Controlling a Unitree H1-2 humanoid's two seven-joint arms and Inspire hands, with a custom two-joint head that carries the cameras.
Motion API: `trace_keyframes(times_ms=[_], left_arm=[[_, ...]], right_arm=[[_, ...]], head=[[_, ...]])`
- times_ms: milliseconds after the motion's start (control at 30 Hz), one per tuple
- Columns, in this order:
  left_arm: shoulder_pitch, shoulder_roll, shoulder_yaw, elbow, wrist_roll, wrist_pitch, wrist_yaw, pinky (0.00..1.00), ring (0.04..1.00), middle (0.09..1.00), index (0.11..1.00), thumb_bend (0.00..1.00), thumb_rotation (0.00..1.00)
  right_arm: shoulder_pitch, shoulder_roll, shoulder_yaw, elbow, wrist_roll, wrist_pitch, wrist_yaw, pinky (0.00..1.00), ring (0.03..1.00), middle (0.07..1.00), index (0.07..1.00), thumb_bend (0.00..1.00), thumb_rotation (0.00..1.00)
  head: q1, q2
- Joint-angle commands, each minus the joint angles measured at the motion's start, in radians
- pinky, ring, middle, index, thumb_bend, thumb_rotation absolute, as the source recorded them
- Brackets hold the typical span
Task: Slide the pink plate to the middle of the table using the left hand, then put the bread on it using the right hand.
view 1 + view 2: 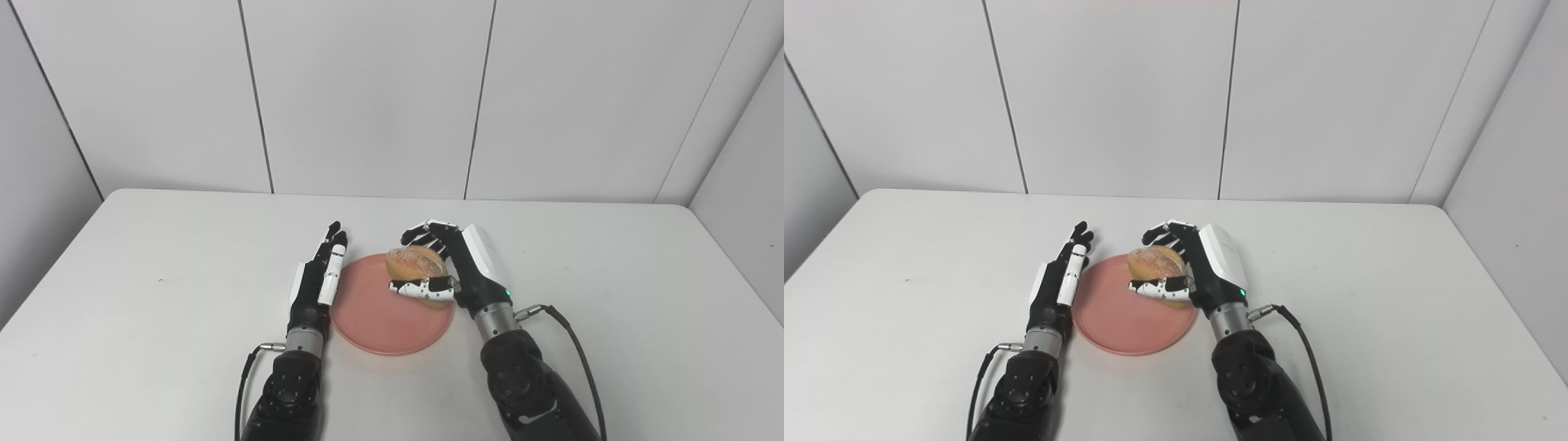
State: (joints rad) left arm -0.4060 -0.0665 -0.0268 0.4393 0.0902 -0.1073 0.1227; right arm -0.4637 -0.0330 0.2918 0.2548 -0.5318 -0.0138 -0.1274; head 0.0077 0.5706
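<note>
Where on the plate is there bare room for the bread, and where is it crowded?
The near and left parts of the pink plate are bare. The right hand, shut on the bread, crowds its far right part. The left hand, open, flanks the left rim.

The bread (415, 262) is gripped by the right hand (456, 266) over the pink plate (380, 315); the left hand (318, 275) is held flat beside its rim, fingers (334, 236) outstretched.
</note>
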Motion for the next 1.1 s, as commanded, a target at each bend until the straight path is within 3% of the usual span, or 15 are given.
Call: trace_keyframes(times_ms=[0,500,700,833,867,900,1033,1067], left_arm=[[-0.005,-0.003,0.000,-0.014,0.005,-0.026,0.008,0.97,0.963,0.941,0.931,0.49,1.00],[-0.004,0.007,0.001,-0.019,-0.020,-0.012,-0.019,0.96,0.959,0.941,0.931,0.49,1.00],[-0.007,0.010,-0.003,-0.010,-0.024,-0.019,-0.020,0.95,0.953,0.938,0.928,0.49,1.00],[-0.008,0.009,-0.002,-0.005,-0.032,-0.023,-0.023,0.95,0.955,0.940,0.929,0.49,1.00],[-0.008,0.009,-0.002,-0.005,-0.031,-0.025,-0.022,0.95,0.952,0.937,0.925,0.49,1.00],[-0.008,0.010,-0.004,-0.004,-0.027,-0.026,-0.019,0.94,0.949,0.935,0.923,0.49,1.00],[-0.008,0.011,-0.004,-0.005,-0.029,-0.023,-0.021,0.95,0.948,0.933,0.922,0.50,1.00],[-0.008,0.012,-0.004,-0.006,-0.029,-0.021,-0.022,0.95,0.949,0.933,0.923,0.50,1.00]], right_arm=[[-0.056,0.007,0.008,0.006,-0.018,-0.062,-0.026,0.35,0.422,0.461,0.530,0.51,0.00],[-0.097,-0.016,0.104,0.220,-0.141,-0.170,-0.114,0.31,0.391,0.426,0.541,0.51,0.00],[-0.101,-0.017,0.111,0.253,-0.147,-0.208,-0.143,0.31,0.395,0.433,0.544,0.51,0.00],[-0.104,-0.016,0.113,0.266,-0.157,-0.237,-0.179,0.35,0.451,0.456,0.534,0.51,0.00],[-0.104,-0.015,0.113,0.264,-0.161,-0.240,-0.186,0.39,0.505,0.472,0.523,0.51,0.00],[-0.102,-0.018,0.116,0.258,-0.168,-0.244,-0.192,0.47,0.579,0.597,0.510,0.50,0.07],[-0.094,-0.029,0.119,0.236,-0.177,-0.266,-0.201,0.60,0.681,0.741,0.500,0.49,0.15],[-0.090,-0.032,0.118,0.225,-0.177,-0.266,-0.197,0.62,0.709,0.767,0.653,0.49,0.32]], head=[[0.000,0.004],[-0.010,0.006],[-0.009,0.004],[-0.010,0.003],[-0.010,0.003],[-0.010,0.003],[-0.011,0.004],[-0.011,0.004]])
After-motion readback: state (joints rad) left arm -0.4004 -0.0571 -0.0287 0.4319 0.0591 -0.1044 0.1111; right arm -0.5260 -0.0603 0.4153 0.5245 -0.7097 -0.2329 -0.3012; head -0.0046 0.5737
